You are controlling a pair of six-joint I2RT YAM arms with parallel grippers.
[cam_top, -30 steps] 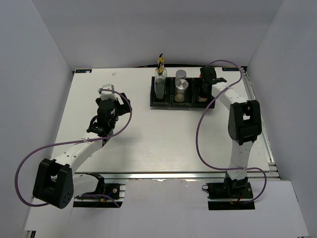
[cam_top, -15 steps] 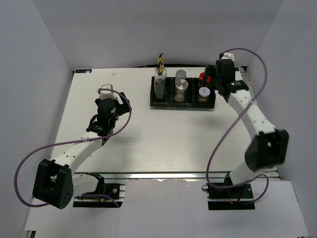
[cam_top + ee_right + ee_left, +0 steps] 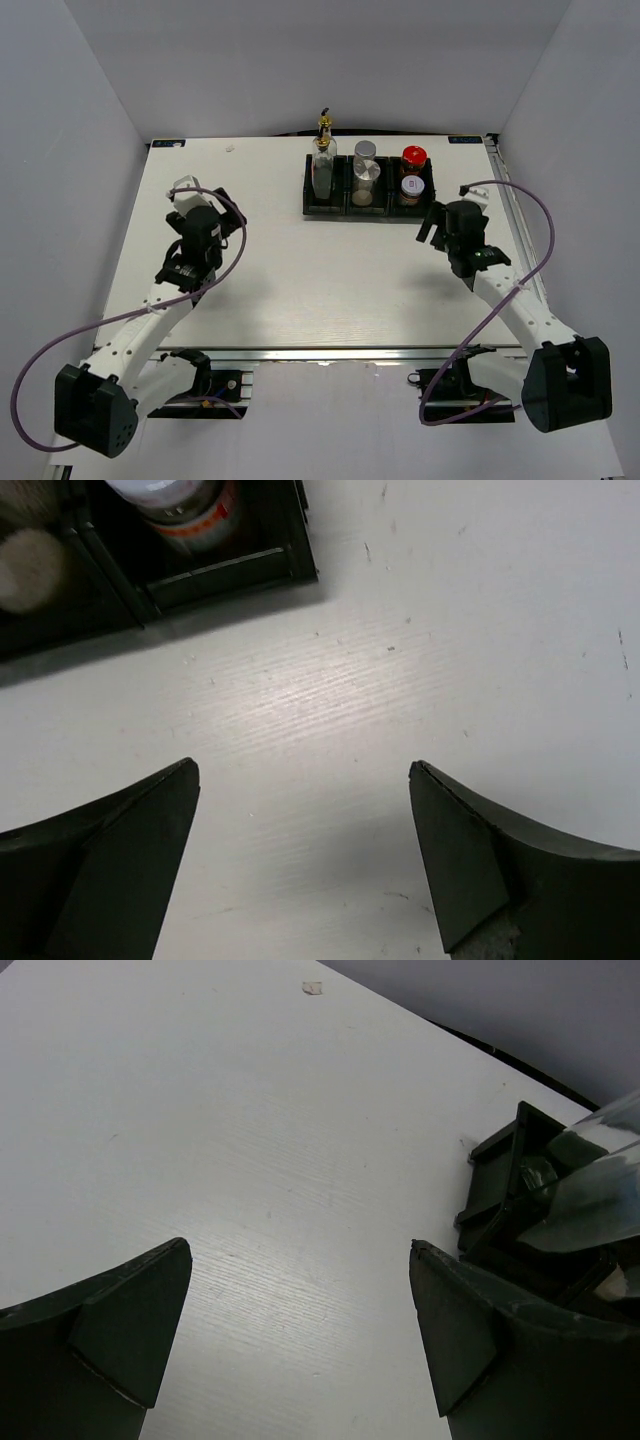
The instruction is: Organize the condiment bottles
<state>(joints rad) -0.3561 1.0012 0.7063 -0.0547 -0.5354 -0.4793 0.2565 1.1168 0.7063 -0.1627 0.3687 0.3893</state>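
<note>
Since a second ago the right gripper (image 3: 305, 820) has pulled back from the tray (image 3: 312, 208) toward the near edge. The left gripper (image 3: 300, 1300) has drawn in too. Both sets of jaws stand wide apart, empty.

All condiment bottles in view stand in the tray, far side of the surface (image 3: 280, 270).

Risk: a low pass could clip the tall gold-spouted bottle (image 3: 322, 165) and tip it.

Count:
- one tray, three compartments
- one red-lidded jar (image 3: 414, 157)
- one white-labelled jar (image 3: 410, 188)
- silver-capped shakers (image 3: 366, 172) in file, number unclear
</note>
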